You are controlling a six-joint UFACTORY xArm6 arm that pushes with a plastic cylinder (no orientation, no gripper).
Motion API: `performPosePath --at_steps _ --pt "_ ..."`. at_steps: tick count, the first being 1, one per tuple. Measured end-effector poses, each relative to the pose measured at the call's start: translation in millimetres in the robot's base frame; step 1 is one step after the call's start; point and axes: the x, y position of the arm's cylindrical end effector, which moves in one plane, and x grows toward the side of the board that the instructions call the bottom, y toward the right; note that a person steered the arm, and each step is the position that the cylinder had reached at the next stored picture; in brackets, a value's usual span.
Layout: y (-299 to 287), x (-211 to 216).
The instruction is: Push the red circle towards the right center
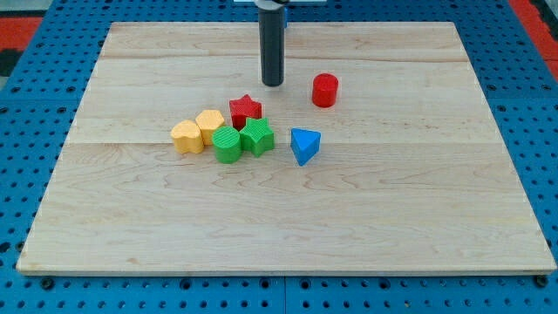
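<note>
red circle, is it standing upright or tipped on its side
Upright: the red circle rests on one flat end with its round top face up, apart from the other blocks. My tip is to its left, not touching.

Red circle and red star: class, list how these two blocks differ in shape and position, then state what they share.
Shape: the red circle is a round cylinder; the red star has points.
Company: the red circle stands alone; the red star sits in a cluster, against the green blocks.
Position: the red circle lies to the view's right of my tip; the red star lies below it, towards the view's left.
Shared: both are red.
</note>
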Motion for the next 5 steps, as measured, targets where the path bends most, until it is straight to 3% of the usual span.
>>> performPosePath --at_steps 1,2,3,4,5 --pt "78.3 -16.8" --pt "75.7 4.6" --pt "21.8 -3.2" --pt "5.8 30.4" --pt "98.4 36.2"
